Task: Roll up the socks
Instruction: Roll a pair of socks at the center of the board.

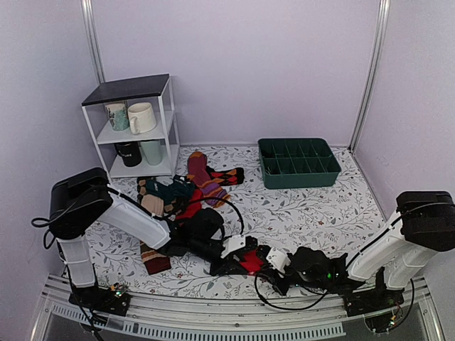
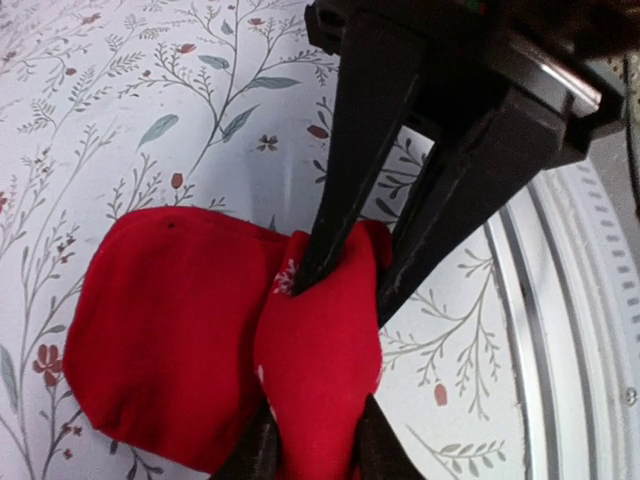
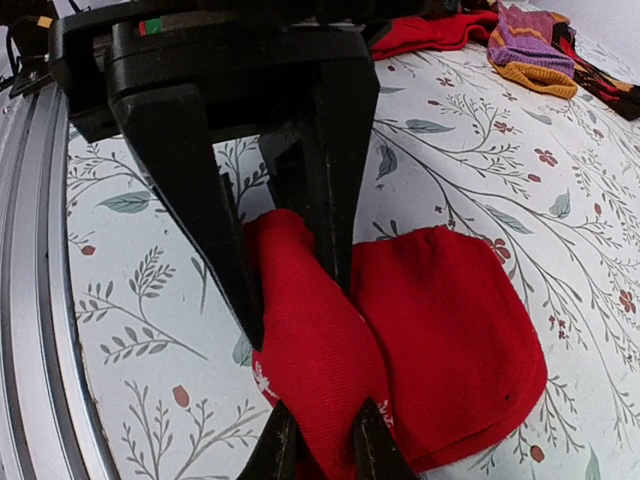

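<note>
The red socks (image 1: 252, 263) lie bunched near the table's front edge, between the two grippers. In the left wrist view the socks (image 2: 170, 330) form a flat red patch with a raised fold on its right. My left gripper (image 2: 315, 440) is opening around the near end of that fold, and my right gripper (image 2: 342, 298) pinches the far end. The right wrist view shows the same hold on the socks (image 3: 450, 340) from the other side, with my right gripper (image 3: 322, 440) closed on the fold and my left gripper (image 3: 297, 305) opening around it. The cuff band is hidden.
A green compartment tray (image 1: 298, 163) stands at the back right. A white shelf (image 1: 135, 128) with mugs stands at the back left. A pile of other socks (image 1: 185, 192) lies in front of it, with a brown striped sock (image 1: 153, 257) nearer. The table's metal front rail (image 2: 580, 330) is close by.
</note>
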Tool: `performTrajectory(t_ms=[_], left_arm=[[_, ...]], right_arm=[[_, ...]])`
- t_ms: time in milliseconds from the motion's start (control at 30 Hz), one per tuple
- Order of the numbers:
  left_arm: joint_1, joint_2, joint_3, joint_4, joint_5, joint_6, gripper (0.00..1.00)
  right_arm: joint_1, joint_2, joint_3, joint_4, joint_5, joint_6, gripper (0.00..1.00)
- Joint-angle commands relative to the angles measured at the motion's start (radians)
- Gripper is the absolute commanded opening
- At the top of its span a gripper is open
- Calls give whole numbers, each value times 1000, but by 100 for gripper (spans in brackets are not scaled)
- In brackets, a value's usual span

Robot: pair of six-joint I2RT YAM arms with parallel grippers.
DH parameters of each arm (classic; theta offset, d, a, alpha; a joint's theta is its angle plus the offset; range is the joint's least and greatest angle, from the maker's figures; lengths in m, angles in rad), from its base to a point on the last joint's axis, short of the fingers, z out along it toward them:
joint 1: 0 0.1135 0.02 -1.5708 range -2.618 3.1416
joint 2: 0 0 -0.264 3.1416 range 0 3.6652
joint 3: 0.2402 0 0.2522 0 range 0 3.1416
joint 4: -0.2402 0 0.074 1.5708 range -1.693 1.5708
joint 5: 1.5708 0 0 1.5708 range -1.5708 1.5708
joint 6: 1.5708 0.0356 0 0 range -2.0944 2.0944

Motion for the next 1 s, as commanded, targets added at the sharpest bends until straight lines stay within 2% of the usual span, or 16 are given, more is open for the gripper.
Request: performTrajectory(t_ms=[0,167,233,333,400,533,667,767,833,933,967], left_arm=[[-9,-54,-82,-85,-205,1,26],[-13,-280,-208,98,-293,76,27],[-22,-367,-289,192,-292,124,34],[-38,-434,-371,271,-275,169,28],[-53,-437,-394,282,-286,172,30],[-100,-410,-431,353,-327,203,43],[-138,-339,-395,372,-389,282,45],[-150,-295,-372,403,-416,340,55],[-150,-266,-356,416,-410,368,57],[-150,-208,-330,425,-405,396,81],[-150,-193,-322,425,-402,399,83]], right_arm=[[2,65,-6,-201,-59,103,10],[-2,64,-18,-200,-107,153,9],[-17,58,-18,-214,-154,182,9],[-70,30,-22,-246,-257,239,9],[-116,11,-21,-288,-321,284,9],[-162,-12,4,-393,-418,369,9],[-193,16,28,-424,-506,405,9],[-206,36,44,-436,-530,412,9],[-207,44,47,-436,-533,409,9],[-209,53,54,-436,-541,401,9],[-210,56,56,-437,-542,399,9]])
